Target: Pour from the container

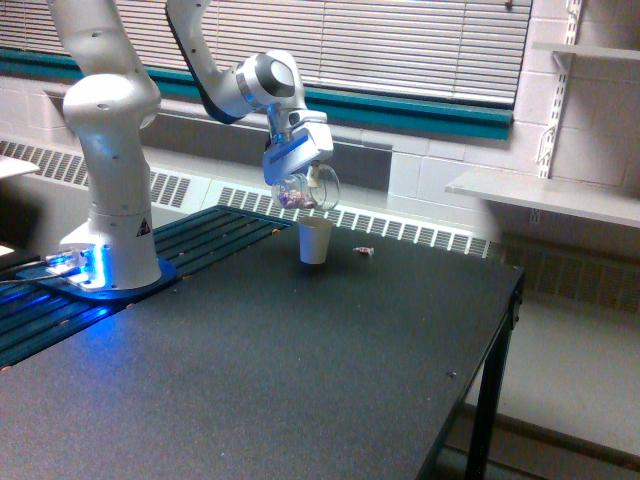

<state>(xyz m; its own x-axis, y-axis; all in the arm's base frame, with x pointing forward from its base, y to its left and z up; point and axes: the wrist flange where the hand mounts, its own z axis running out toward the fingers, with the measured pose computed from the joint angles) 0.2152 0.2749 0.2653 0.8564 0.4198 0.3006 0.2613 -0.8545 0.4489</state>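
Gripping the clear container (pixel 305 189), the gripper (pixel 296 157) is closing around its wall and tipping it well onto its side just above the white paper cup (pixel 314 241), mouth turning toward the exterior view's right. Pinkish and pale pieces are bunching at the low side of the container.

Nearest the camera, the black table (pixel 300 370) is lying bare. Farther back, one small piece (pixel 363 251) is lying on the table just beside the white cup, outside it. The risk, as I judge it, is that more pieces are going to overshoot the narrow cup, since the wider mouth is tilting beyond its rim.

Whether anything is falling right now is too small to tell, the white cup's inside is hidden, and the fingers' exact contact is blurring into the clear plastic.
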